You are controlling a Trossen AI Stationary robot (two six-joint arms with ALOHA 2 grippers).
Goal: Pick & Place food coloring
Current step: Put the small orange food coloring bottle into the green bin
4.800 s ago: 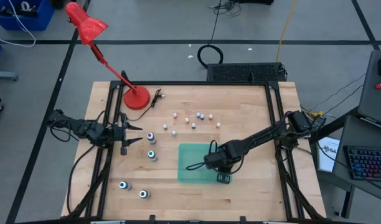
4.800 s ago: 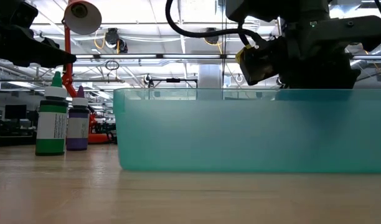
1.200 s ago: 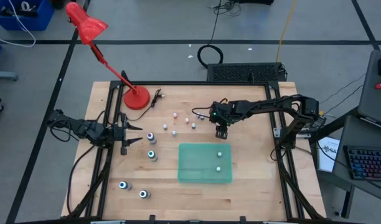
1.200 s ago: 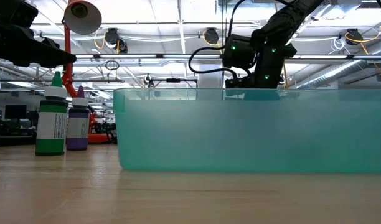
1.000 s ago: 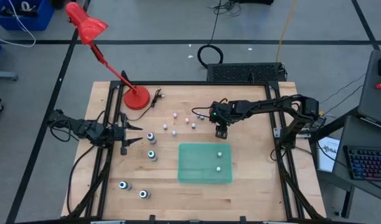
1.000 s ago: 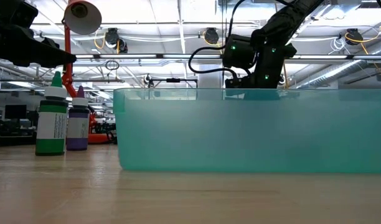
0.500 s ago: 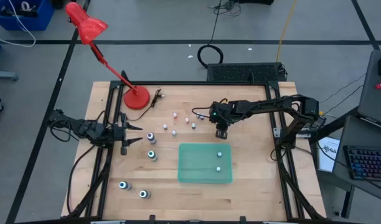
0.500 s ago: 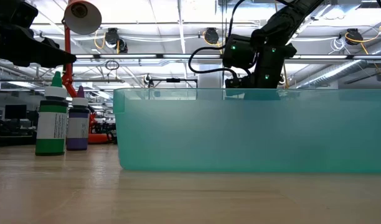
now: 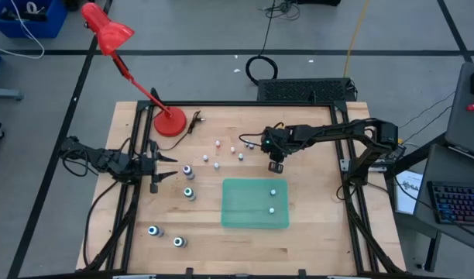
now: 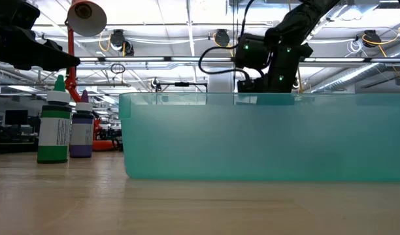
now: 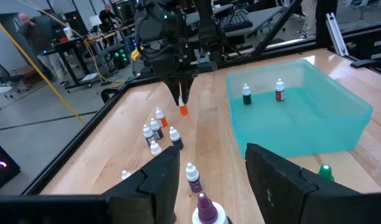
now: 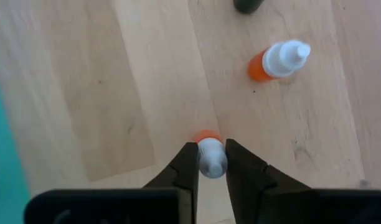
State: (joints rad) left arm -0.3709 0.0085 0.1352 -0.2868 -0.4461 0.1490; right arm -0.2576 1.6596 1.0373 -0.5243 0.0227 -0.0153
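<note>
My right gripper (image 9: 275, 164) is over the table's middle, just beyond the teal bin (image 9: 237, 213), and is shut on a tiny orange food coloring bottle (image 12: 206, 137). The left wrist view shows that bottle (image 11: 183, 110) below the fingers. Several other tiny bottles (image 9: 228, 149) stand on the wood to its left, one of them orange (image 12: 276, 61). Two bottles (image 9: 273, 200) stand inside the bin. Bigger bottles (image 9: 188, 182) stand on the left, two more (image 9: 166, 236) nearer. My left gripper (image 11: 212, 174) waits open at the table's left edge. My right gripper pinches the orange bottle by its white cap (image 12: 210, 159) between the two fingers (image 12: 189, 168). The fingers come from above, pointing down. The bottle stays upright below them, orange body lowest. Whether its base is off the wood I cannot tell.
A red desk lamp (image 9: 170, 122) stands at the far left corner, its arm reaching out over the edge. A black frame (image 9: 341, 155) runs round the table. In the low view a green bottle (image 10: 54, 127) and a purple one (image 10: 81, 130) stand left of the bin wall (image 10: 265, 137).
My right gripper has moved from over the bin to the spot beyond it, fingers now shut on the bottle. Nothing else has moved.
</note>
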